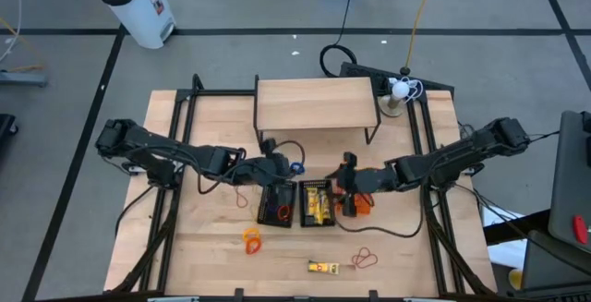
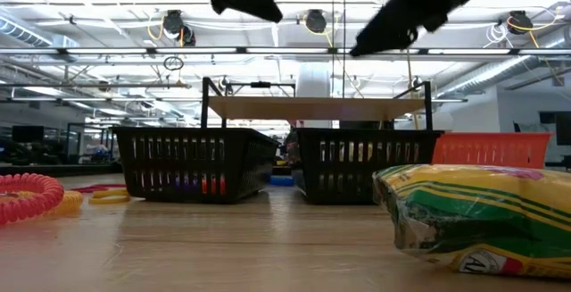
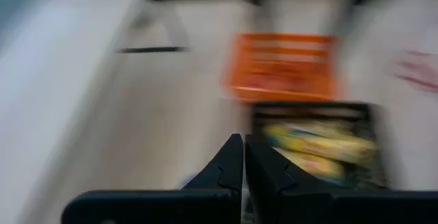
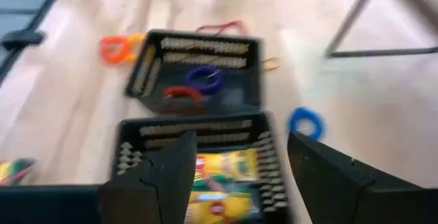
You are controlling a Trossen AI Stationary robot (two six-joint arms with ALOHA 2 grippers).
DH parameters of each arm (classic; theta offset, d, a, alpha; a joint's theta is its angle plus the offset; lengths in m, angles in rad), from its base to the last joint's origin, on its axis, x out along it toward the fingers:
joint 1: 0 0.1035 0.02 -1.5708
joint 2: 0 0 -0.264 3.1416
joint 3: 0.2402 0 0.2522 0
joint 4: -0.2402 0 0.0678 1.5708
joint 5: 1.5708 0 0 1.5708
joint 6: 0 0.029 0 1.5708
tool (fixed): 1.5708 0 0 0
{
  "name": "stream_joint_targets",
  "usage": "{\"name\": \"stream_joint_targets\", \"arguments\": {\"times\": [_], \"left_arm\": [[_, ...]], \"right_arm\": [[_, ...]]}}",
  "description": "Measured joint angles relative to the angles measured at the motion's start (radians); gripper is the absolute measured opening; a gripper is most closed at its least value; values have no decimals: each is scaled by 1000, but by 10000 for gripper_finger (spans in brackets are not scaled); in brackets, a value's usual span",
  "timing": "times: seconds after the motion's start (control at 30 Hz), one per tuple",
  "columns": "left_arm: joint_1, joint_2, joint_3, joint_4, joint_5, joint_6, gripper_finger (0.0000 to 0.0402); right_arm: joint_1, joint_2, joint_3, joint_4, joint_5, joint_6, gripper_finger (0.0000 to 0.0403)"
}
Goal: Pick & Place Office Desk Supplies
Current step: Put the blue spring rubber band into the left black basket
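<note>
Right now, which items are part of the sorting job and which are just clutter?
Job: orange coil, blue coil, red band, yellow pack, black baskets.
Clutter: wooden shelf, white bin.

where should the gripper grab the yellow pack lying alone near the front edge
Across the narrow middle of the yellow pack, coming straight down. It lies flat with bare wood along both long sides; the red band sits off one end. The open right gripper is nearer.

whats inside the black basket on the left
In the left black plastic mesh basket, the right wrist view shows a blue coiled loop and a red-orange coiled loop. In the high view, the left gripper covers its far part, so more may be hidden.
</note>
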State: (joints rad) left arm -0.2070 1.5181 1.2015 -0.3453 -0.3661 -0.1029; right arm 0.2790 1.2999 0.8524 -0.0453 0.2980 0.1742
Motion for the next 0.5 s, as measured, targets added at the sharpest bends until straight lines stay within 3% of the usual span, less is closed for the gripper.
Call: {"name": "stream_joint_targets", "arguments": {"times": [0.13,0.37,0.5], "left_arm": [[-1,0,0,2,235,12,19],[71,0,0,-72,259,-114,20],[146,0,0,-99,323,-212,37]], "right_arm": [[0,-81,0,12,96,-36,215],[-1,-190,0,19,99,-171,205],[-13,-228,0,26,99,-257,204]]}}
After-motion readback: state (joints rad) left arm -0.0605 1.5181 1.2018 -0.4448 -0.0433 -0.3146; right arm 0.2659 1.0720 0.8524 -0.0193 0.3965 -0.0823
